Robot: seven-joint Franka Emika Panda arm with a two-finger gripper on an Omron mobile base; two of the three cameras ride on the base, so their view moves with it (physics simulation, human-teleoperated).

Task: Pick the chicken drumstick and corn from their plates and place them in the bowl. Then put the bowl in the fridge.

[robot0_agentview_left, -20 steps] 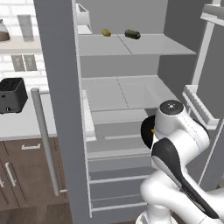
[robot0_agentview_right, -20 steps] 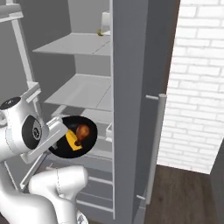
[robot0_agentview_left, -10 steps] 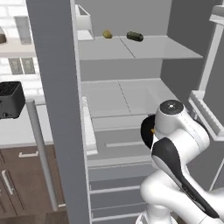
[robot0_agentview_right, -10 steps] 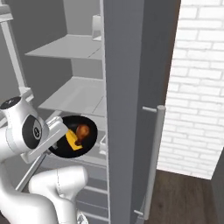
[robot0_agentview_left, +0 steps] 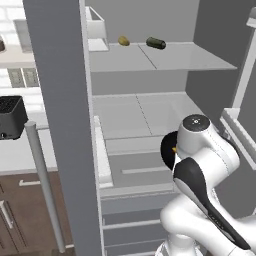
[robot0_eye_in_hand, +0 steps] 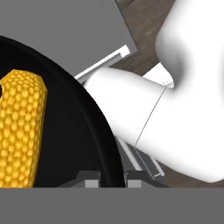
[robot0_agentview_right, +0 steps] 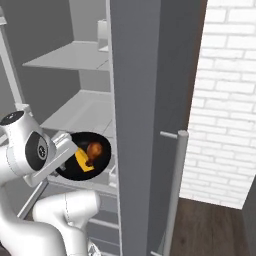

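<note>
Bowl (robot0_agentview_right: 82, 162) first: you have it held up in front of the open fridge (robot0_agentview_left: 150, 115), its dark inside turned toward the right base camera at centre left of that frame. Inside it you can see the chicken drumstick (robot0_agentview_right: 94, 149) and, just beside it at lower left, the corn (robot0_agentview_right: 82, 160). From the hand camera the corn fills the left side of the frame against the black inside of the bowl, whose rim arcs down to the bottom centre.

Your jaws are closed on that rim: the gripper (robot0_eye_in_hand: 113, 177) sits at the bottom centre of the hand view, one finger tip on each side of the rim. In the right base view the hand reaches in from the left, and the rest of the arm folds below it toward the lower left corner. In the left base view the arm rises from lower right, its rounded joint covering most of the bowl, so you see just a dark edge at centre right, level with the fridge's middle shelf (robot0_agentview_left: 135, 117).
</note>
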